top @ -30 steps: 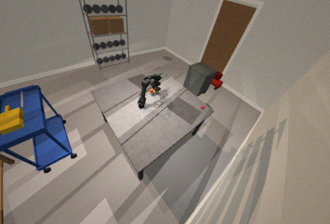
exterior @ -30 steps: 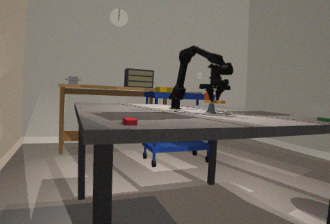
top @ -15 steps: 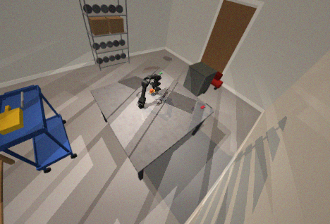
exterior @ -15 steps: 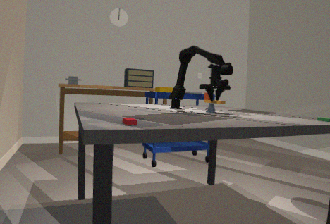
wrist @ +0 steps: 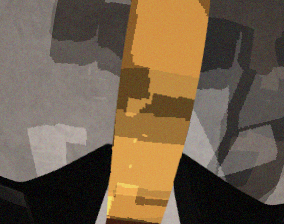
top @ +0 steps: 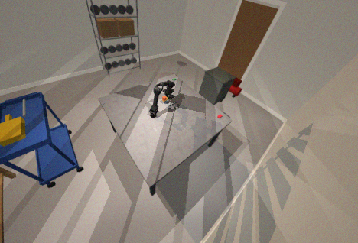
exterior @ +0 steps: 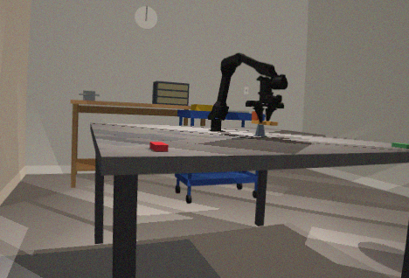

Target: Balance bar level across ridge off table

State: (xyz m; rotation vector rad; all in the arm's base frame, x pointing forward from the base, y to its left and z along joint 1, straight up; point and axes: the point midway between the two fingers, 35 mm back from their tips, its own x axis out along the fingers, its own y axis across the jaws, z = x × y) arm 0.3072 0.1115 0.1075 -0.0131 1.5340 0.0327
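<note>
exterior view: bar held over ridge

the gripper (exterior: 265,117) was closed on the orange bar (exterior: 266,122), which lay about level just above the grey ridge (exterior: 259,130) on the table (exterior: 131,158); contact could not be told. the bar (wrist: 155,96) looked stiff and light, best gripped near its middle so it balanced.

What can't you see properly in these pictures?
- Wrist view: the ridge is hidden under the orange bar, and the bar's near end is cut off by the bottom edge.
- Exterior view: the gripper and ridge are too small to tell whether the bar rests on it.
- Top view: the bar is a tiny speck beside the arm.
</note>
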